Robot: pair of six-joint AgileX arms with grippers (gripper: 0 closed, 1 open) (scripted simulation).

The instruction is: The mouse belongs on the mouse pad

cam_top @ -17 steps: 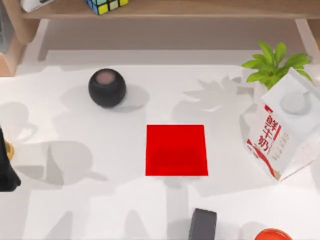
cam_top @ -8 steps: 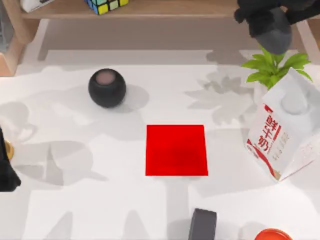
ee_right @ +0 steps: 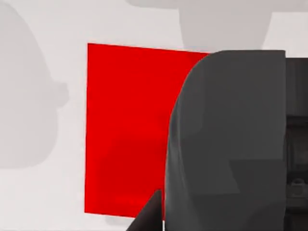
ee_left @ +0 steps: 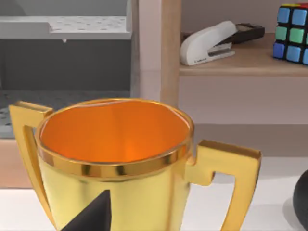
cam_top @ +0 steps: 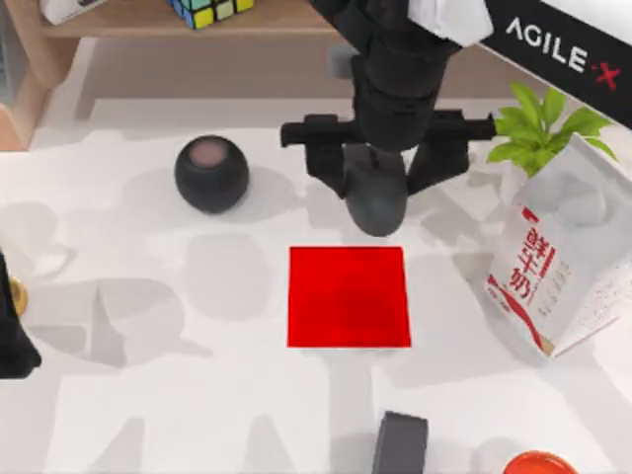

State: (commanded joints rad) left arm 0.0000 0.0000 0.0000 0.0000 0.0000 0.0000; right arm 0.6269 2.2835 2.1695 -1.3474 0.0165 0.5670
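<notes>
The right gripper [cam_top: 376,183] held the mouse [cam_top: 376,200] tight between its fingers, up in the air. In the top view the mouse sat just past the far edge of the mouse pad [cam_top: 349,296], which lay flat near the middle of the white table [cam_top: 148,395]. From the right wrist view, the mouse [ee_right: 226,144] covered part of the mouse pad [ee_right: 125,125].

The left arm [cam_top: 15,341] rested at the table's left edge, beside a gold trophy cup [ee_left: 113,159]; I could not tell if its fingers were open.

A black ball [cam_top: 211,174] stood left of the mouse. A milk carton [cam_top: 558,262] stood on the right.
</notes>
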